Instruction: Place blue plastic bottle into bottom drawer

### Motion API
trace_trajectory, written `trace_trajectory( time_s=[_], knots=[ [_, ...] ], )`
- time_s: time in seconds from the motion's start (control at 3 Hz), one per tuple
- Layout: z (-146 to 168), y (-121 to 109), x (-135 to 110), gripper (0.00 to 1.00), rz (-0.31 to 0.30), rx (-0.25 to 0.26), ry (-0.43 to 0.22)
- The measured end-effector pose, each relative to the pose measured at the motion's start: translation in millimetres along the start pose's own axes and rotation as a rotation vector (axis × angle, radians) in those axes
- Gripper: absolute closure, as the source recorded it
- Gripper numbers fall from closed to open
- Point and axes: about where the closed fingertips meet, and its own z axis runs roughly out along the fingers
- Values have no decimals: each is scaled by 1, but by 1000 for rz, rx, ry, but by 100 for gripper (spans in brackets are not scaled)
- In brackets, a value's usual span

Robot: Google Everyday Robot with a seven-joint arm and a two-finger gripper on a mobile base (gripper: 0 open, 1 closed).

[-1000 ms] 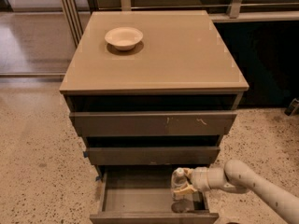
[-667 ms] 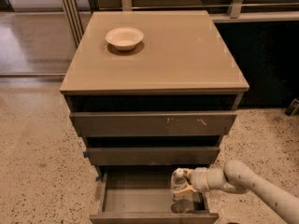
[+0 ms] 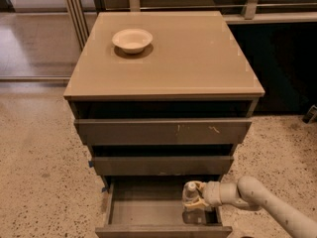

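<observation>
Only a little has changed in the last second: the gripper (image 3: 194,198) is a little lower than before, inside the right part of the open bottom drawer (image 3: 143,211), and the bottle (image 3: 189,191) has moved down with it. The fingers are closed on the bottle from the right side, near its neck, and the bottle stands upright with the white cap on top. Its lower part goes down behind the drawer front, so I cannot say if it already touches the drawer floor or hangs just above it. The arm (image 3: 257,202) comes in from the near right, low over the floor. The middle drawer (image 3: 163,165) and the top drawer (image 3: 163,131) above are pulled out only a little, and the bottle is just in front of them, not under them. The bowl (image 3: 132,39) sits far left on the cabinet top (image 3: 198,58), well apart from all this. I think this movement means the carrying part is not finished and the bottle is still being lowered to where it must be. What remains after that, in my judgement, is to let the fingers go and to take the arm out without pushing the bottle over.
</observation>
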Motion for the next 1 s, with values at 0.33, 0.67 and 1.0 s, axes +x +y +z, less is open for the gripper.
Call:
trace_trajectory(
  time_s=[0.33,0.67,1.0],
  knots=[
    [11,-9,20,100,-29,18,-30],
    [22,-15,43,100,-45,27,-56],
    [34,-20,70,100,-41,24,-70]
  ],
)
